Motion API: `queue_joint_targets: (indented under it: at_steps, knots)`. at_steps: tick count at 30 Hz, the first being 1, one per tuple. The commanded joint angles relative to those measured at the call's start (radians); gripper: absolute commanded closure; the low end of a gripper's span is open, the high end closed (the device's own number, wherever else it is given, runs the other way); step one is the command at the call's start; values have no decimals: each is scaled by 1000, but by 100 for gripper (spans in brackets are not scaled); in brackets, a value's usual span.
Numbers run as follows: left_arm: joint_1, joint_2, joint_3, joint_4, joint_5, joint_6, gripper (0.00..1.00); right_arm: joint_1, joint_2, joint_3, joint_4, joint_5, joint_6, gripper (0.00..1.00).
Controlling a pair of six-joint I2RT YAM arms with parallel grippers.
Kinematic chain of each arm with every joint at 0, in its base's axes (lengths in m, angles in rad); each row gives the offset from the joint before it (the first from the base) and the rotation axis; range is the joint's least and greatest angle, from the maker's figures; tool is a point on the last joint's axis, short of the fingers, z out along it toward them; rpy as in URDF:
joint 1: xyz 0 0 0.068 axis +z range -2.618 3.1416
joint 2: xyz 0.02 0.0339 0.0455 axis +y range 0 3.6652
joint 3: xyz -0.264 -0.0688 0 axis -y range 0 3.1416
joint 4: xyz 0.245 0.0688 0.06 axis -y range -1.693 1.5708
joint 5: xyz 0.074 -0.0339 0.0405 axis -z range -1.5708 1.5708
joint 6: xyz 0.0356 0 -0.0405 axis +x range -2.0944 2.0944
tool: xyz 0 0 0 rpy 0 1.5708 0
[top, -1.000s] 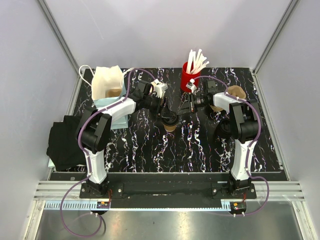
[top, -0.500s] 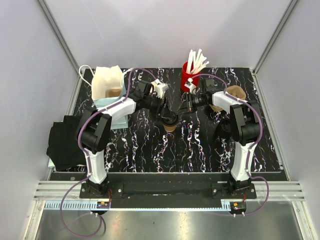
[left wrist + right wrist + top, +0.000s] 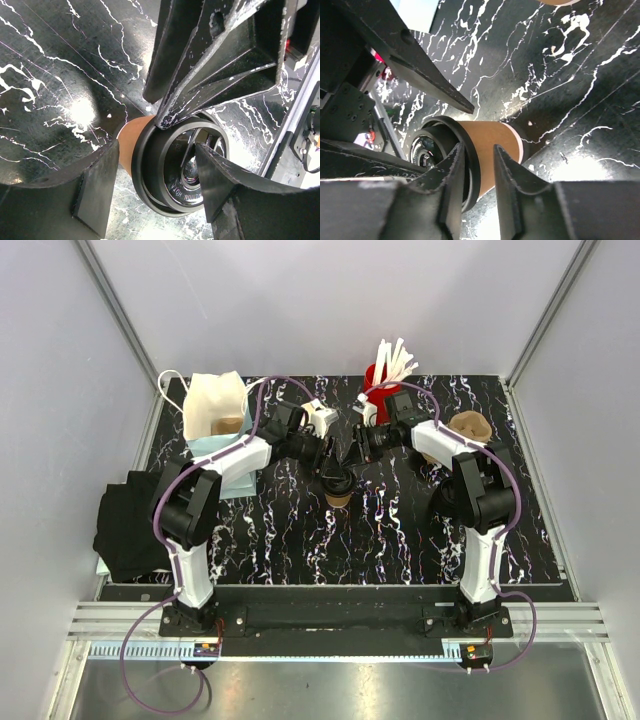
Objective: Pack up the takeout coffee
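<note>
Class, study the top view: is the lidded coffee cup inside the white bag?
No, the cup stands on the table, apart from the bag.

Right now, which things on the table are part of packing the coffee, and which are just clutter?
Job: lidded takeout coffee; probably the paper bag.
Lying about: red cup of sticks; lidless brown cups; black cloth.

- A red cup [image 3: 377, 392] stands at the back of the table, full of white sticks [image 3: 396, 357].
- A stack of brown cups [image 3: 467, 426] lies on its side near the right edge.
- A white paper bag [image 3: 213, 400] stands open at the back left, on something light blue [image 3: 222, 461].
- A black cloth [image 3: 126, 523] lies past the left edge.
- The table [image 3: 300, 545] is black with white veins.
</note>
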Motion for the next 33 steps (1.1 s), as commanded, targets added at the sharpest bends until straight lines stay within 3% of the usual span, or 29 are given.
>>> queue_joint_targets:
  at_steps: [1, 6, 11, 24, 27, 33]
  knots:
    - [-8, 18, -32, -92, -144, 79, 36, 25, 4, -25, -162, 143, -103, 64]
    - [-8, -5, 2, -104, -119, 81, 34, -10, -72, 41, -183, 65, -112, 48]
    - [-5, -33, 57, -127, -90, 87, 30, -41, -119, 93, -188, -13, -94, 40]
    - [4, -87, 246, -256, 16, 157, 9, -55, -195, 35, -197, -14, -124, 39]
    - [15, -130, 220, -308, -13, 215, 5, -55, -238, 11, -209, 51, -177, 39]
    - [50, -240, 30, -341, -30, 326, 1, -58, -307, -26, -208, 170, -241, 39]
